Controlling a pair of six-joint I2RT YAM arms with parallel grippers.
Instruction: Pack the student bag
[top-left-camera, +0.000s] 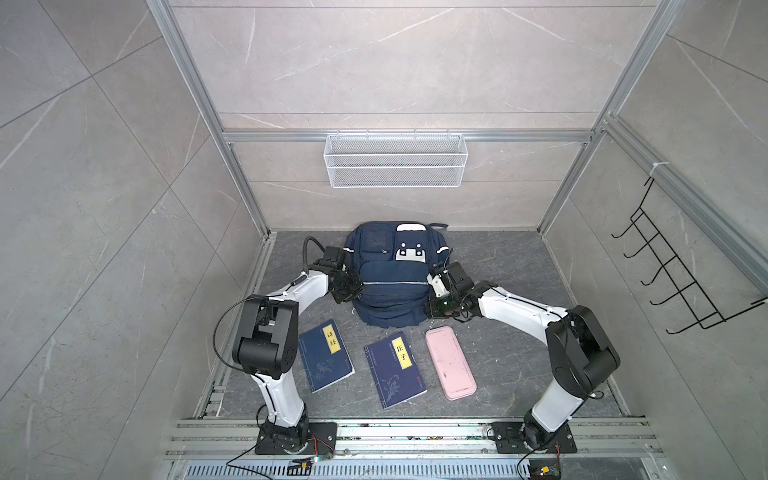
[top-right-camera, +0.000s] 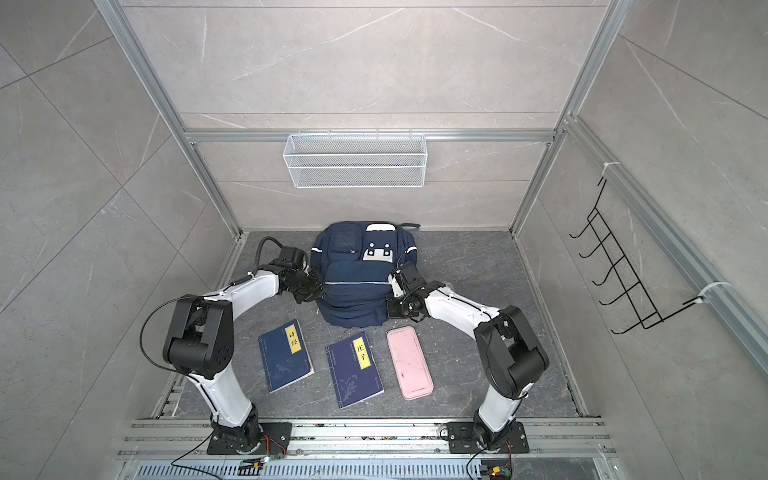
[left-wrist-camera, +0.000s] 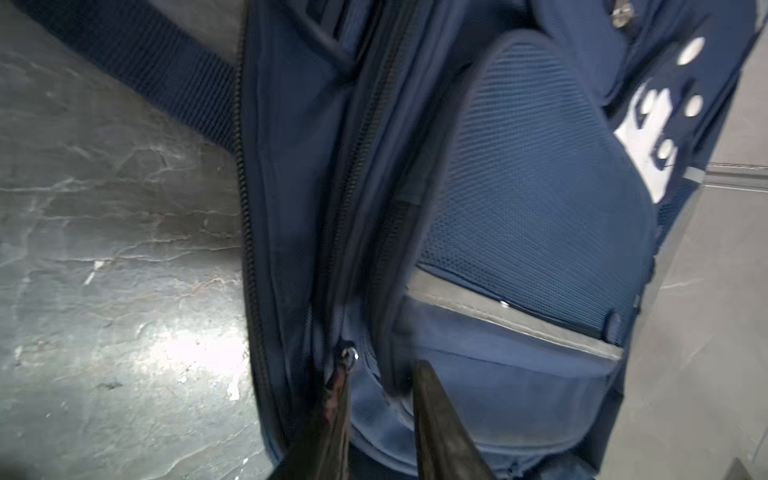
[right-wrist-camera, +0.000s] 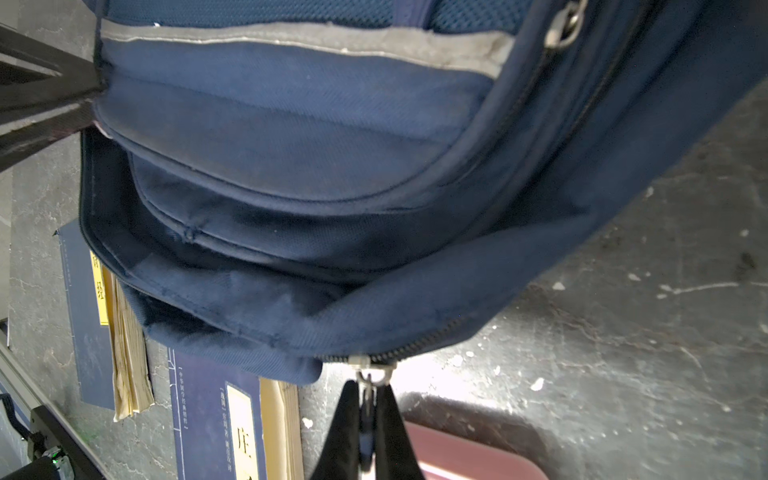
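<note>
The student bag (top-left-camera: 390, 291) (top-right-camera: 353, 295), navy blue with white patches and silver stripes, lies on the dark floor against the back wall. My left gripper (top-left-camera: 353, 287) (left-wrist-camera: 382, 370) is at the bag's left side. Its fingers are closed on a fold of the front pocket's edge (left-wrist-camera: 519, 187), and a zip ring (left-wrist-camera: 351, 355) sits by one fingertip. My right gripper (top-left-camera: 431, 308) (right-wrist-camera: 370, 388) is low on the bag's right side. It is shut on a metal zip pull (right-wrist-camera: 371, 376) at the end of the zip on the bag's lower edge.
Two navy books with yellow labels (top-left-camera: 326, 355) (top-left-camera: 395, 370) and a pink case (top-left-camera: 451, 362) lie on the floor in front of the bag. A white wire basket (top-left-camera: 395, 160) hangs on the back wall. A black hook rack (top-left-camera: 681, 274) hangs on the right wall.
</note>
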